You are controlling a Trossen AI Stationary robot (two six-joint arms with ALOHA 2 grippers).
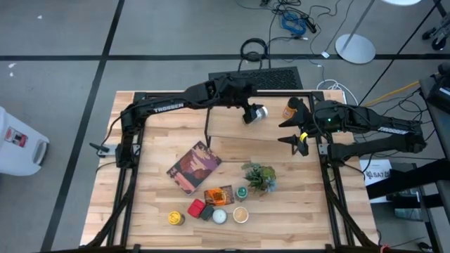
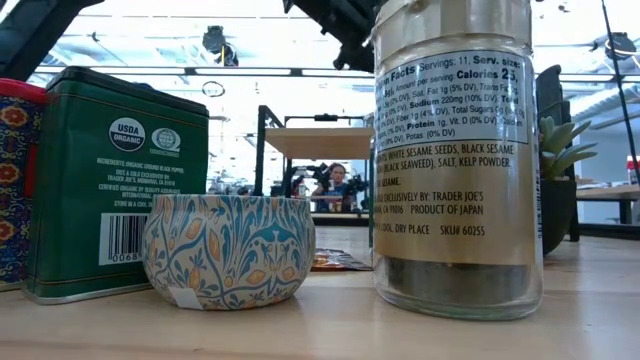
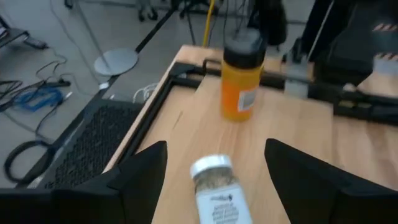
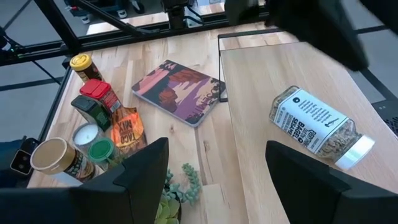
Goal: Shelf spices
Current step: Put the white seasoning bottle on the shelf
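Counting progress: two spices reached the shelf [image 1: 232, 130], an orange jar [image 1: 290, 110] upright and a seasoning jar [image 1: 259, 112] toppled (needs righting); others [image 1: 211, 207] crowd the tabletop [image 1: 155, 197]. Left hand [image 1: 250, 114] and right hand [image 1: 297, 135] are spread, empty.

Low down, the big jar [image 2: 458, 160] loses its lid off the top edge, the red tin [image 2: 20, 180] is cut off, and the person [image 2: 335, 187] behind is tiny.
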